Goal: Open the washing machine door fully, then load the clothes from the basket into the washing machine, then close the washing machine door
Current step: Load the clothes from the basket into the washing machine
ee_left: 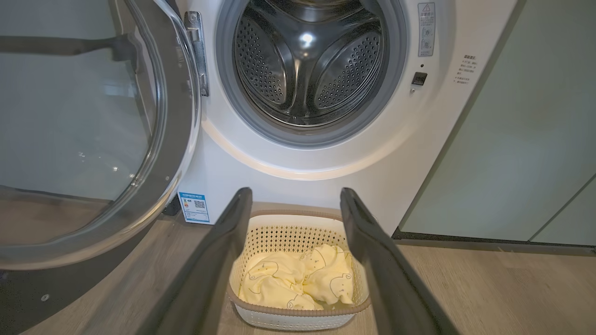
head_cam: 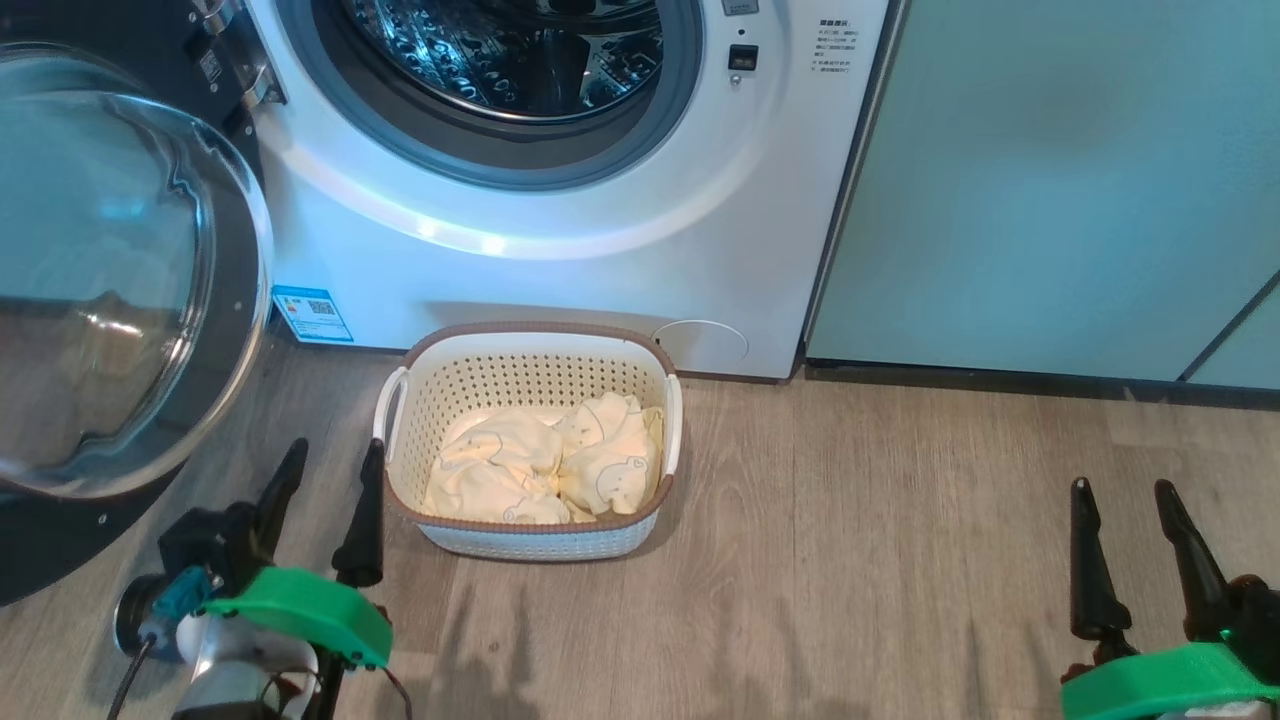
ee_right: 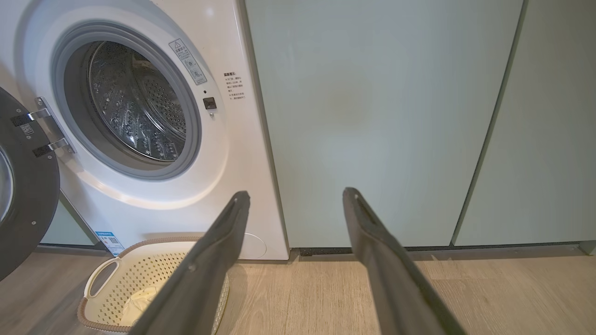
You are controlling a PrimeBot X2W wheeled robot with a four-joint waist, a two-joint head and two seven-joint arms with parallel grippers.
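Left gripper: two long dark fingers spread wide, nothing between them. Right gripper: likewise spread and empty.

The large round washing machine door with its glossy black rim and bulging clear glass bowl stands swung out on its hinge, on the outer side of the left fingers and above their tips. I judge the opening step done.

The big white front-loading washing machine lies ahead of the left fingers. No cloth shows in its grey-ringed steel drum.

The small cream perforated plastic basket with a brown rim and white side handles sits on the grey-brown plank floor, close before the machine's foot. It is just beside the left gripper's inner finger, ahead and inward of the tip. It is well apart from the right fingers, far to their inner side, so the left arm is nearer.

In the basket are soft pale yellow clothes with faint printed figures, bunched low against the near wall. No tan piece shows.

The basket's long axis runs handle to handle, crosswise to the left fingers, and the heap spreads the same way.

In the left wrist view the heap lies between the two fingers, below their tips. The coming move looks like a reach forward and down, with the fingers closing across the heap.

Pale green cabinet fronts face the right fingers.
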